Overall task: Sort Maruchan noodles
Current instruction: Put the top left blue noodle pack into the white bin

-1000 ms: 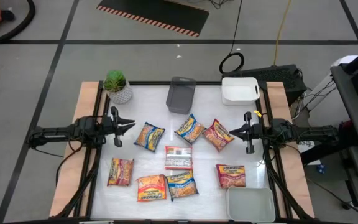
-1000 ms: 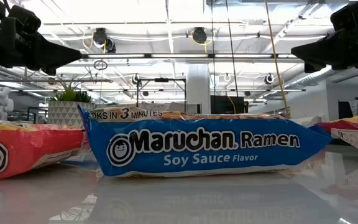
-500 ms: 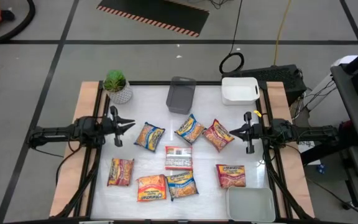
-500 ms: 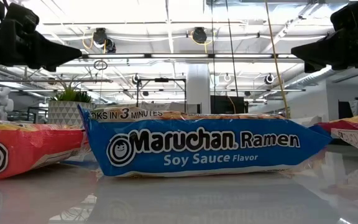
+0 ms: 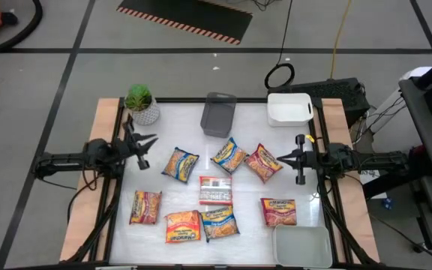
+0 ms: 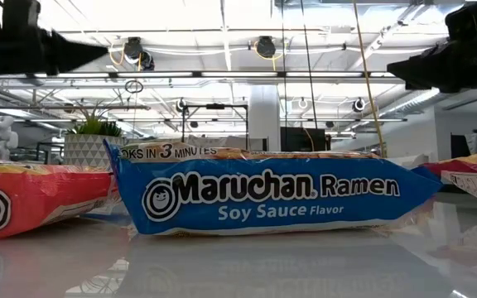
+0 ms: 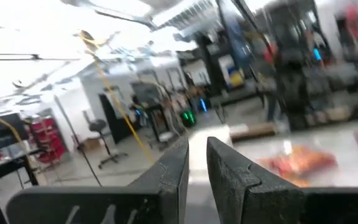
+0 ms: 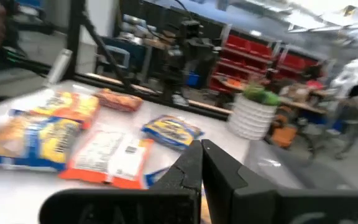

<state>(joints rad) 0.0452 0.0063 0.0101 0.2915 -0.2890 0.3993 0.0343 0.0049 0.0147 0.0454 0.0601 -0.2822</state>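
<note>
Several Maruchan noodles packets lie flat on the white tabletop, among them a blue-and-yellow one (image 5: 180, 163), another (image 5: 229, 155), a red one (image 5: 263, 162), a white-and-red one (image 5: 216, 190) and orange ones (image 5: 145, 207), (image 5: 182, 226). In the low view a blue Soy Sauce packet (image 6: 272, 194) fills the middle. My left gripper (image 5: 154, 139) hovers at the table's left edge, tipped upward, with a narrow empty gap between its fingers (image 7: 197, 146). At the right edge my right gripper (image 5: 278, 159) hovers level and shut (image 8: 202, 146), near the red packet without touching it.
A dark grey tray (image 5: 218, 114) and a white tray (image 5: 289, 109) stand at the far edge, and a pale tray (image 5: 301, 246) sits at the near right corner. A potted green plant (image 5: 142, 103) stands at the far left corner, close to my left gripper.
My left gripper has risen a little, tipped its fingertips upward and rolled about its own line, staying at the table's left edge. The packets have kept their places.
</note>
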